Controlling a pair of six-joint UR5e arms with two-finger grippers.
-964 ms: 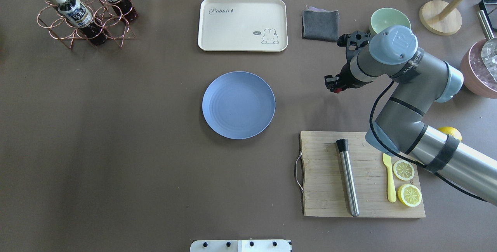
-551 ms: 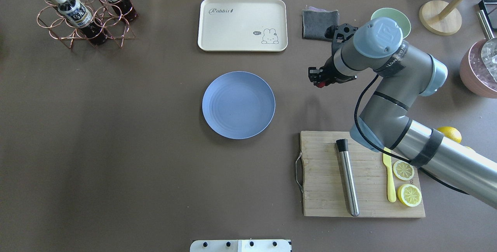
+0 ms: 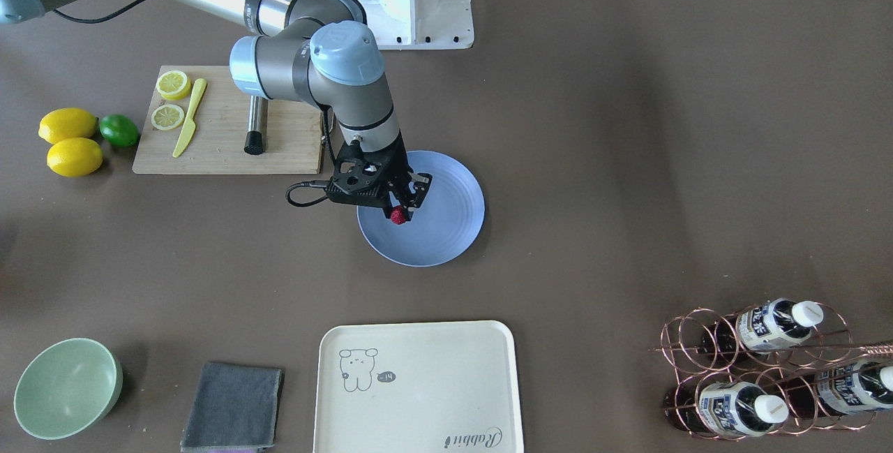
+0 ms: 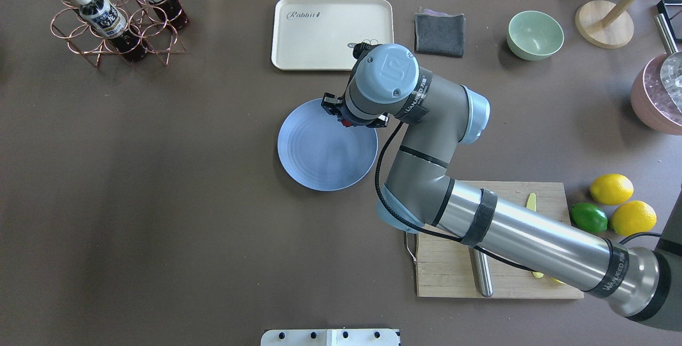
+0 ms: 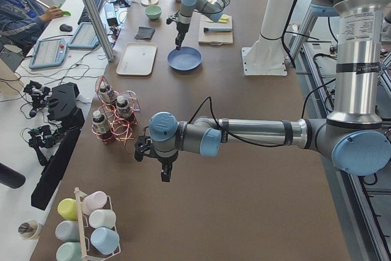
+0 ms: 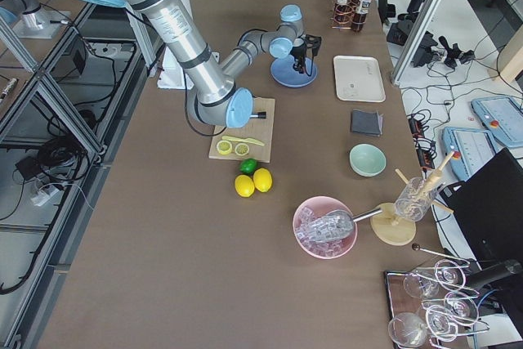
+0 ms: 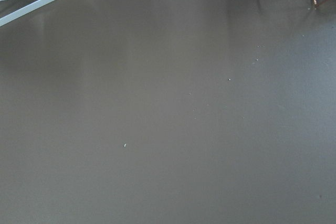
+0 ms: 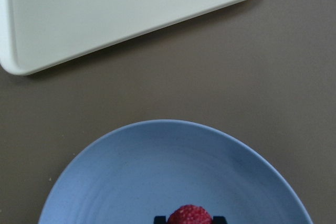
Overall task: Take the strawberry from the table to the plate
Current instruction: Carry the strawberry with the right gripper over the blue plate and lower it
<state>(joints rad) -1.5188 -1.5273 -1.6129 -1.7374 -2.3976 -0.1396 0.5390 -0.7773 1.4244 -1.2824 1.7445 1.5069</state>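
Note:
My right gripper (image 3: 400, 211) is shut on the strawberry (image 3: 398, 216), a small dark-red bumpy berry held a little above the blue plate (image 3: 446, 229). From overhead the right gripper (image 4: 346, 120) hangs over the plate's (image 4: 319, 159) far right part, the strawberry (image 4: 347, 122) peeking out under the wrist. In the right wrist view the strawberry (image 8: 190, 215) sits between the two black fingertips (image 8: 159, 217) over the plate (image 8: 173, 171). My left gripper (image 5: 164, 172) hovers over bare table (image 5: 232, 200) near the bottle rack; I cannot tell whether it is open or shut.
A cream tray (image 4: 319, 26) lies just beyond the plate. A grey cloth (image 4: 439, 34) and green bowl (image 4: 534, 34) are at the far right. A cutting board (image 4: 442, 276), lemons (image 4: 611, 188) and a lime (image 4: 589, 217) sit near right. A bottle rack (image 4: 106, 21) stands far left.
The right arm has swung left from beside the green bowl to over the plate, carrying the strawberry in its shut gripper.

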